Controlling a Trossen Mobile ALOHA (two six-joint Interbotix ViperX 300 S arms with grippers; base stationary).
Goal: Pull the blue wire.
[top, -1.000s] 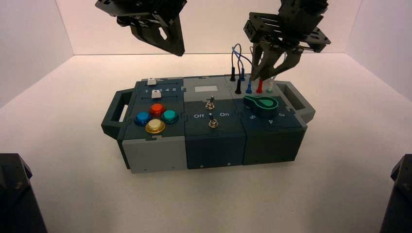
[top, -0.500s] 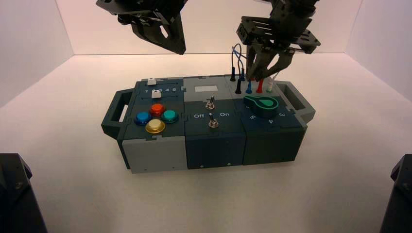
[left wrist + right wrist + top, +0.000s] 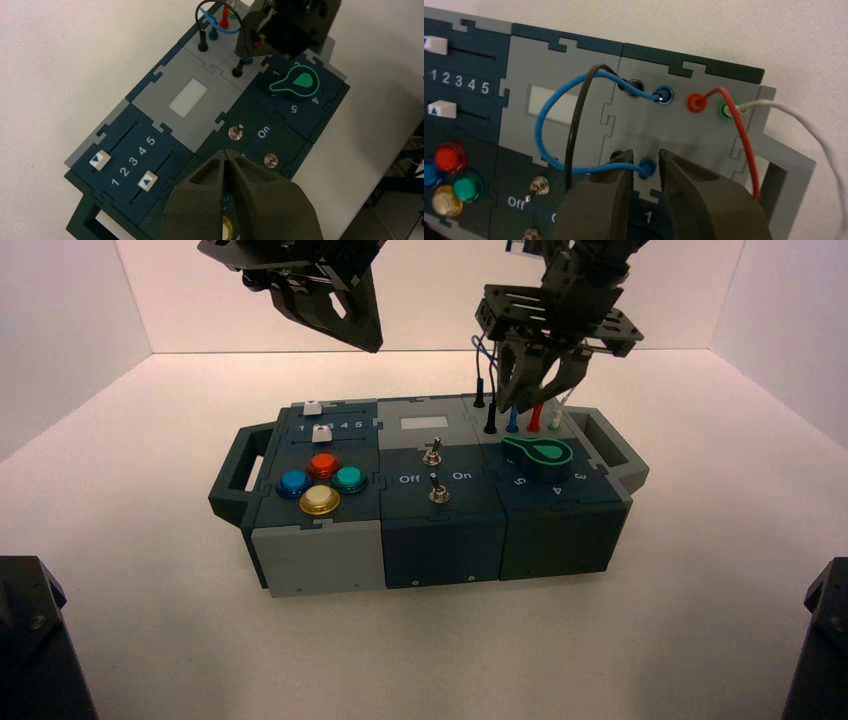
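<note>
The blue wire (image 3: 540, 125) loops over the grey panel at the box's back right, and both blue plugs sit in their sockets. My right gripper (image 3: 646, 159) is open, with one finger on each side of the nearer blue plug (image 3: 647, 167), which stands in the gap between them. In the high view the right gripper (image 3: 528, 400) hangs over the row of plugs, by the blue plug (image 3: 512, 421). My left gripper (image 3: 366, 340) is shut and empty, held high above the back of the box; in its own view (image 3: 227, 152) it is over the switches.
A black wire (image 3: 574, 130) crosses the blue one. A red wire (image 3: 746, 135) and a white wire (image 3: 804, 125) are plugged in beside them. The green knob (image 3: 538, 452), two toggle switches (image 3: 433, 452), coloured buttons (image 3: 320, 480) and sliders (image 3: 315, 420) lie on the box top.
My right gripper has moved left along the plug row, from over the red plug to around the blue plug. The left arm has not moved.
</note>
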